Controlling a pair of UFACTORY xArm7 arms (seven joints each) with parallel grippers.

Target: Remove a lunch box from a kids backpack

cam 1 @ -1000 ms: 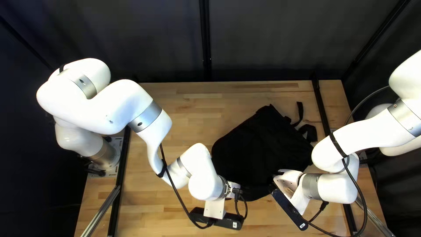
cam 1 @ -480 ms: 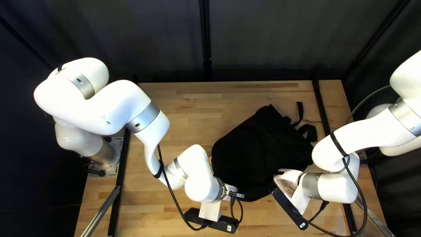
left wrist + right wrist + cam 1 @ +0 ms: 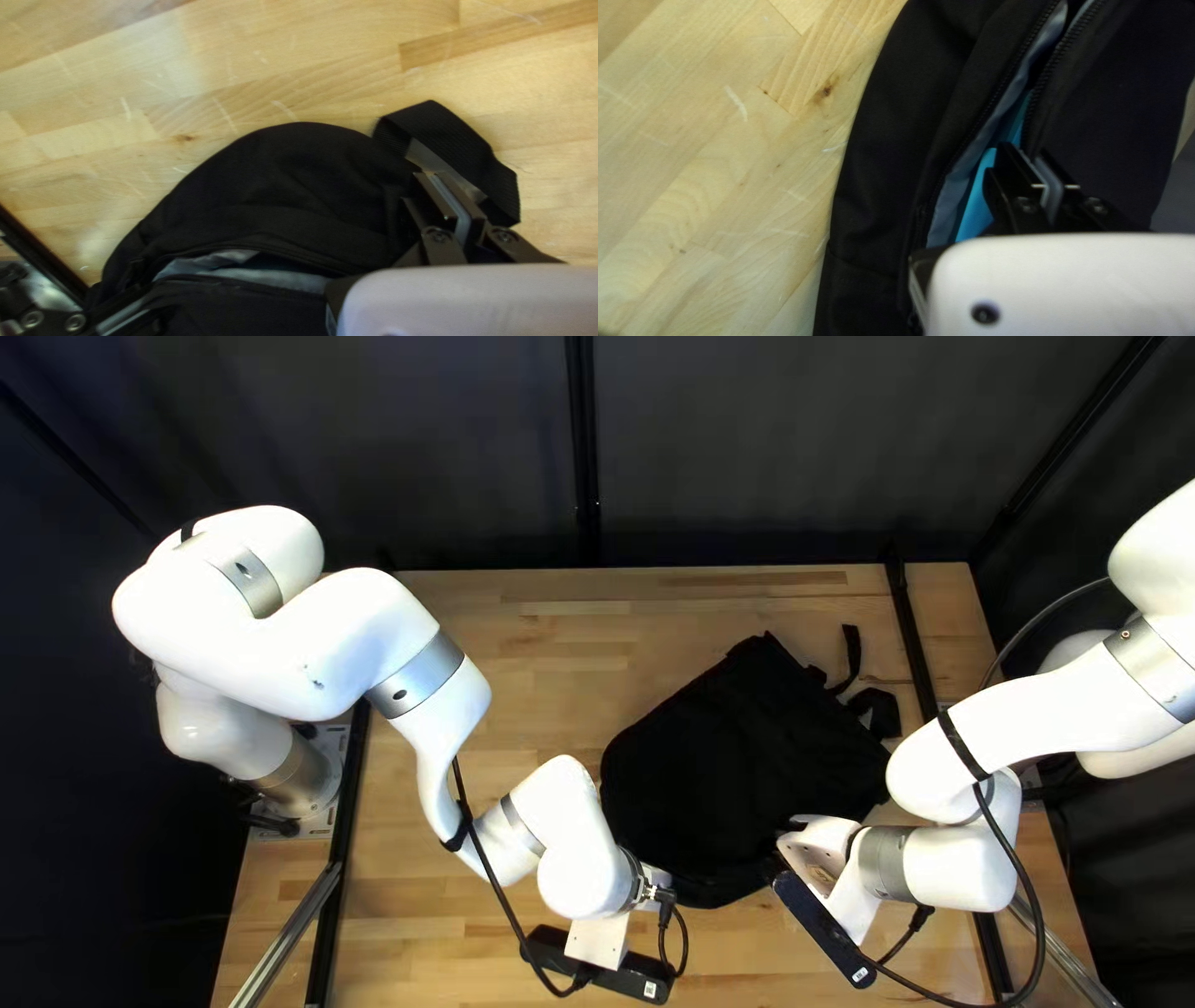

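Note:
The black backpack [image 3: 735, 759] lies flat on the table. At its near left edge, my left gripper [image 3: 650, 887] has its fingers hidden; my right gripper [image 3: 812, 844] reaches over the near right part. In the left wrist view my left gripper [image 3: 450, 196] is shut on a black webbing strap loop [image 3: 458, 134] beside the bag's rounded end; the unzipped opening [image 3: 268, 274] shows grey lining. In the right wrist view my right gripper [image 3: 1042, 168] is shut on the zippered edge of the front flap [image 3: 1108, 106]. A bright blue item, partly covered, shows inside [image 3: 976, 208] beside its fingers.
Shoulder straps [image 3: 875, 709] trail from the backpack's far right side. Wooden table surface [image 3: 548, 660] surrounds the bag, and dark rails run along both table sides. Cables hang from both wrists. Part of my right gripper appears at the bag's other side in the left wrist view.
My left wrist has shifted slightly to the left and toward the near edge in the top left view. The right arm and the bag's main body look unmoved.

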